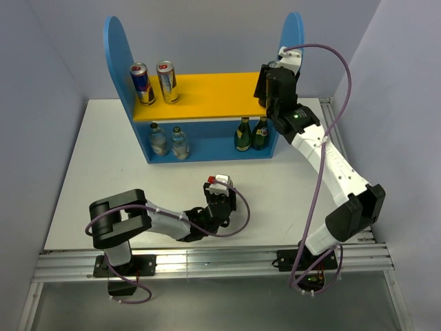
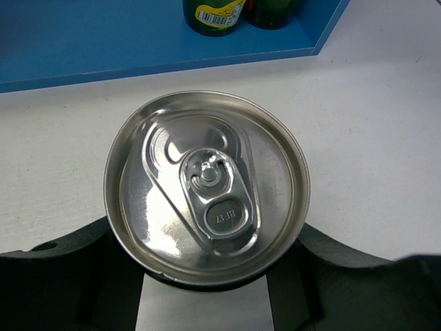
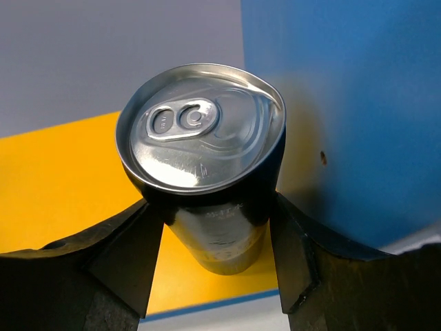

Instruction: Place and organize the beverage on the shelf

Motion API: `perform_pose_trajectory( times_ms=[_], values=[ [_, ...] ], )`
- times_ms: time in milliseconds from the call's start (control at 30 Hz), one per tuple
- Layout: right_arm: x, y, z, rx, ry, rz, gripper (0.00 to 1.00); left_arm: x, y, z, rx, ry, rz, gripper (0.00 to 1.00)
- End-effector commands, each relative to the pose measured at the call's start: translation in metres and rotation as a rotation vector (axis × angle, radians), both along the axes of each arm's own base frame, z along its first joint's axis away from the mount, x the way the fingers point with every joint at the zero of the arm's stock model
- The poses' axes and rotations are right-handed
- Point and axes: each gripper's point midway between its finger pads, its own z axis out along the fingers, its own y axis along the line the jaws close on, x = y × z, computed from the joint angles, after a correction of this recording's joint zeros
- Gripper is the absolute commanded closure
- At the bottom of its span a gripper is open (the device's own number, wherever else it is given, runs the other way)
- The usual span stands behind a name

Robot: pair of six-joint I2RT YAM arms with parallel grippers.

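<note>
**Kid:** Right gripper (image 3: 215,241)?
**Pal:** Squeezing a black can (image 3: 200,131) at the yellow top of the shelf (image 1: 207,93).
**Kid:** Left gripper (image 2: 207,283)?
**Pal:** Hugging a silver-topped can (image 2: 207,186) by the bench (image 2: 386,138).

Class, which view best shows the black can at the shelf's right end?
Right wrist: the black can fills the frame, lid and side clear, within the right gripper. Top external hides it behind that gripper; left wrist shows only a second can.

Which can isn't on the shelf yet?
The silver-topped can in the left hand, over the white table; the other three are up at the yellow-orange upper board.
</note>
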Motion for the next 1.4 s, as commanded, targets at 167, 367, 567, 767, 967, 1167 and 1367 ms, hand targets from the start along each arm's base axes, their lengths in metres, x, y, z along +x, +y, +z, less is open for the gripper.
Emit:
perform_pose_trajectory(
  times_ms=[167, 367, 567, 767, 967, 1167, 1367],
  values=[
    [0.017, 0.007, 0.006, 0.079, -0.097, 0.001, 1.0, -0.016, -0.012, -0.017, 0.024, 0.05, -0.07, 1.0],
    [0.017, 0.011, -0.013, 0.081, -0.066, 0.019, 0.61, -0.016, -0.01, -0.016, 0.023, 0.05, -0.064, 1.0],
    [0.011, 0.009, -0.021, 0.093, -0.059, 0.021, 0.05, -0.017, -0.011, -0.011, 0.013, 0.049, -0.068, 1.0],
    [0.003, 0.008, -0.027, 0.104, -0.048, 0.022, 0.0, -0.018, -0.011, -0.009, 0.01, 0.046, -0.068, 1.0],
    [-0.015, 0.007, -0.028, 0.13, -0.053, 0.03, 0.0, -0.019, -0.012, -0.006, 0.011, 0.045, -0.067, 1.0],
    [-0.044, 0.004, -0.03, 0.167, -0.053, 0.052, 0.0, -0.02, -0.014, 0.001, 0.021, 0.034, -0.063, 1.0],
    [-0.088, 0.004, -0.029, 0.2, -0.071, 0.091, 0.0, -0.019, -0.007, 0.022, 0.016, 0.026, -0.037, 1.0]
  ],
)
